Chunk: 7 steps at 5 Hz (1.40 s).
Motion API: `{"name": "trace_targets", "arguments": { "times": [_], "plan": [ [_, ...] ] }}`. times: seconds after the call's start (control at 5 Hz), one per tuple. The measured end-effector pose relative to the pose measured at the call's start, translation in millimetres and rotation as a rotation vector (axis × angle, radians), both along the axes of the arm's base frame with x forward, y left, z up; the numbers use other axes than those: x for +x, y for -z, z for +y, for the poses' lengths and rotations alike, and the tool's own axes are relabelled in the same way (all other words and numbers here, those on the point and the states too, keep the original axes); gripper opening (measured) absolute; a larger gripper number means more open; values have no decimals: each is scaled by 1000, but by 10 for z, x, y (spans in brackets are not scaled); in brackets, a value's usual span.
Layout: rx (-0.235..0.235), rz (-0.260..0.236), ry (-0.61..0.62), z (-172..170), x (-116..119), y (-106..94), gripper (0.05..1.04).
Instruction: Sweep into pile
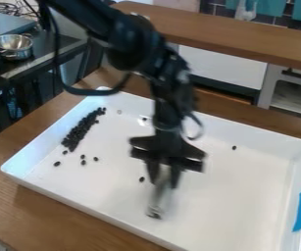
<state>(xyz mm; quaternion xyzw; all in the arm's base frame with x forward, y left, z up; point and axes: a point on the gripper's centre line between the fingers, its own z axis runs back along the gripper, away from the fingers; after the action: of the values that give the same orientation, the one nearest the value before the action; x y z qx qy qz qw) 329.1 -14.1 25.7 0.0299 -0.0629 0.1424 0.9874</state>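
Main row lies left of the end effector, strays on both sides

The end effector (163, 175) hangs over the middle of the white tray (257, 200), its fingers closed on a pale, narrow tool (158, 198). The tool points down from the grip, its foot a little to the left in the view; whether that foot touches the tray floor cannot be told.

The relation that matters is sideways: the main row of dark pieces (82, 130) lies well to the left of the end effector and farther up the view. Its long axis slants from upper right to lower left, roughly along the tray's left wall and near it. A sweep toward that wall would probably serve best, with the foot set on the far side of each stray from the row.

One single piece (141, 179) sits just left of the end effector, the likeliest to be gathered first. Another (235, 147) lies apart to its right, and a small cluster (84, 162) lies between it and the row's lower end. Pushing too hard could scatter the row or ride pieces up the wall.

The tray rests on the wooden tabletop (21, 212) beneath the end effector. Far to the upper left stands a metal colander (13, 45).
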Motion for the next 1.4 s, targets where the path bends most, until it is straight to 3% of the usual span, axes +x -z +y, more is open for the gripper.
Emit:
{"name": "trace_targets", "arguments": {
  "times": [0.2, 0.6, 0.8, 1.0, 1.2, 1.4],
  "plan": [
    [15, -13, -7, 387, -9, -19, 367],
    [102, -119, 52, 953, -74, 16, 367],
    [143, -147, 58, 1241, -112, 28, 367],
    [170, -141, 39, 1531, -125, -6, 367],
    [130, -113, 14, 1530, -154, -22, 367],
    [72, -111, -23, 1316, -49, -164, 367]
  ]
}}
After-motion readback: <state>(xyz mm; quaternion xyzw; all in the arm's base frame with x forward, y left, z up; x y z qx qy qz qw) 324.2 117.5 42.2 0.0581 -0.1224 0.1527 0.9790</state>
